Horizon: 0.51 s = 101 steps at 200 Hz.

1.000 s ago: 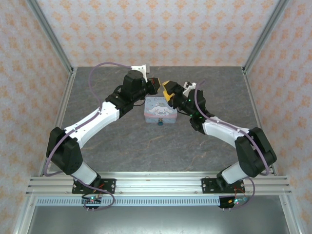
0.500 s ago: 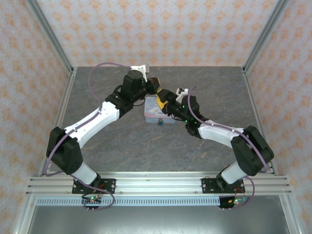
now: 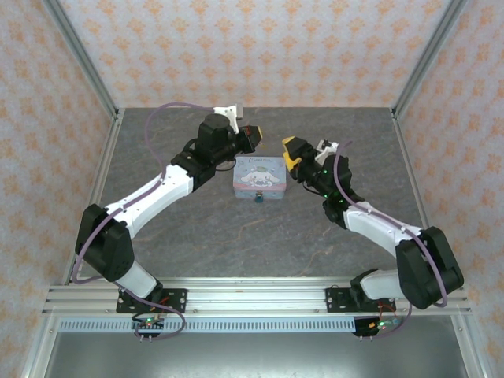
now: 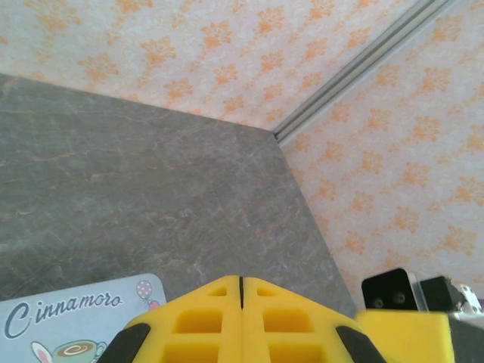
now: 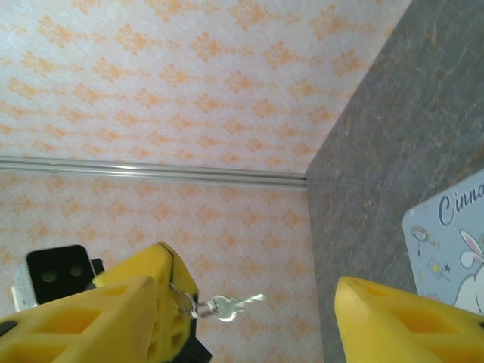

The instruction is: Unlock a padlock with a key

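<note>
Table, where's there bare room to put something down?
Widest bare patch: the near table between the left arm and right arm, in front of the padlock. The far right corner is also bare. Crowded around the tin, where both arms meet.

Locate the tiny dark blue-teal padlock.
In the top view, the tiny dark blue-teal padlock sits mid-table at the near edge of the pastel cartoon-printed rectangular tin box.
</note>
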Available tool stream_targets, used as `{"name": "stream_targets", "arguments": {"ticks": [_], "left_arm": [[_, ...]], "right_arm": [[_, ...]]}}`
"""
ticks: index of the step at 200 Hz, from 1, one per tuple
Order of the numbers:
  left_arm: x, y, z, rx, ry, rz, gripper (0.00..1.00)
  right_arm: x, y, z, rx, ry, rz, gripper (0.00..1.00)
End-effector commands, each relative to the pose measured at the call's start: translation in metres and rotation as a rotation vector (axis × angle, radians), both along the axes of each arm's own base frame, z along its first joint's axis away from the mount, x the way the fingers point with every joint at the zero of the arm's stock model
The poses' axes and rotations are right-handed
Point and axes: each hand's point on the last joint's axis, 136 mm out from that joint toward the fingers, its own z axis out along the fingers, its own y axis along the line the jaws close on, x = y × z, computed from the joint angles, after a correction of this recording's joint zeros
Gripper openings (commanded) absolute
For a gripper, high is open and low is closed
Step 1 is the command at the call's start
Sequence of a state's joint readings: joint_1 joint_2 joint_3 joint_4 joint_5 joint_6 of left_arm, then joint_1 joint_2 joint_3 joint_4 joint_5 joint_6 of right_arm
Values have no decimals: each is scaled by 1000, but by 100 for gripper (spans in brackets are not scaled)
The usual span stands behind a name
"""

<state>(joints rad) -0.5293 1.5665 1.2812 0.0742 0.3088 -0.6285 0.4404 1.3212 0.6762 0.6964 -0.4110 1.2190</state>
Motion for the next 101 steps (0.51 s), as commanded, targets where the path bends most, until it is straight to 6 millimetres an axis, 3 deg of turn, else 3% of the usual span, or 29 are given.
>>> {"name": "stream_targets", "arguments": {"ticks": [1, 36, 67, 101], "left_arm": [[2, -4, 10, -109, -7, -21, 0], [8, -5, 8, -252, 32, -8, 0], [12, -4, 6, -325, 48, -9, 0], [14, -3, 4, -361, 52, -16, 0]], "right_arm": [[8, 1, 40, 17, -130, -1, 66], [18, 11, 62, 50, -228, 26, 66], [28, 12, 62, 62, -239, 14, 66], [37, 17, 57, 87, -238, 21, 83]]}}
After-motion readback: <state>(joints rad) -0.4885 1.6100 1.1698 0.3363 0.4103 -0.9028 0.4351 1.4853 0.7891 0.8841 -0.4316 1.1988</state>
